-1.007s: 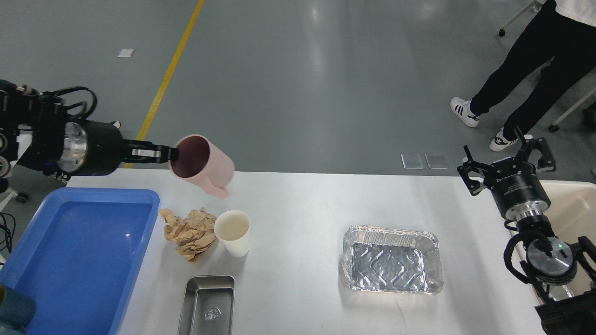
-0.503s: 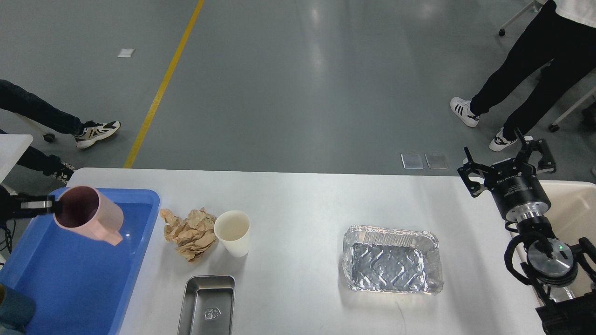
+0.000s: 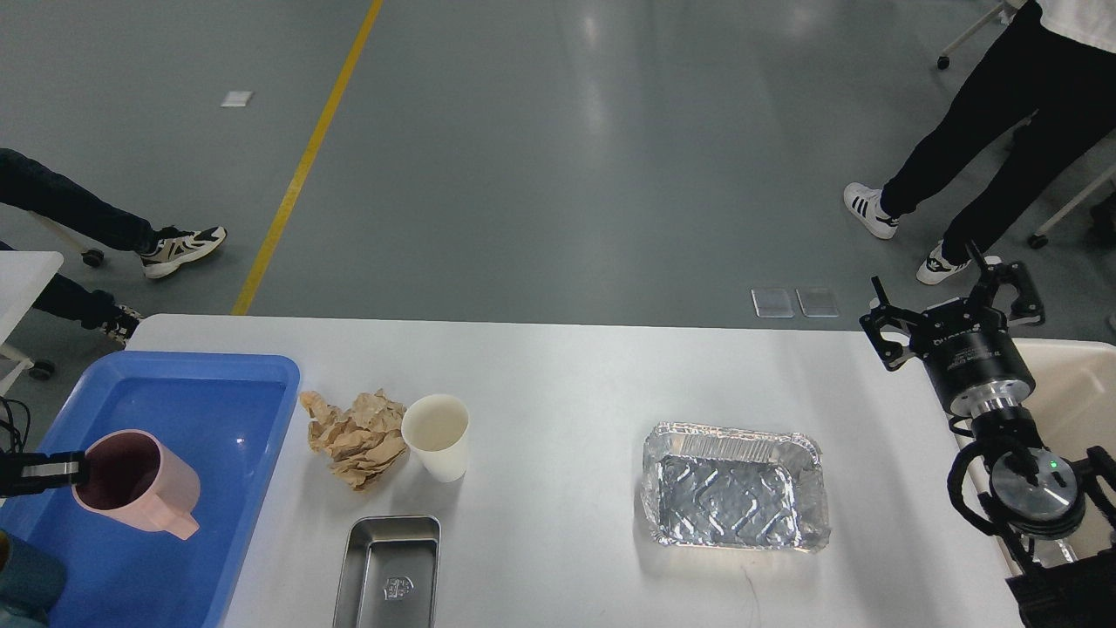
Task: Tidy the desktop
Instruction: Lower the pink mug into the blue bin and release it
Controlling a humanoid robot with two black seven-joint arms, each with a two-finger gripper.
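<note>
The white desktop (image 3: 567, 392) fills the lower half of the head view. My left gripper (image 3: 74, 471) comes in at the left edge and is shut on the rim of a pink mug (image 3: 144, 487). It holds the mug tilted, low over the near part of the blue tray (image 3: 200, 362). On the desktop lie a crumpled brown paper (image 3: 353, 436), a white paper cup (image 3: 436, 436) touching it, a small steel tray (image 3: 388, 571) and a foil tray (image 3: 737, 488). My right gripper (image 3: 955, 301) is open and empty above the table's far right corner.
A beige bin (image 3: 1085, 392) stands at the right edge behind my right arm. A teal object (image 3: 26, 584) shows at the bottom left corner. People's legs stand on the grey floor at the far left (image 3: 87, 218) and far right (image 3: 985, 157).
My left gripper has carried the pink mug from above the table's far edge leftward and toward me, down over the blue tray. The right arm has barely moved.
</note>
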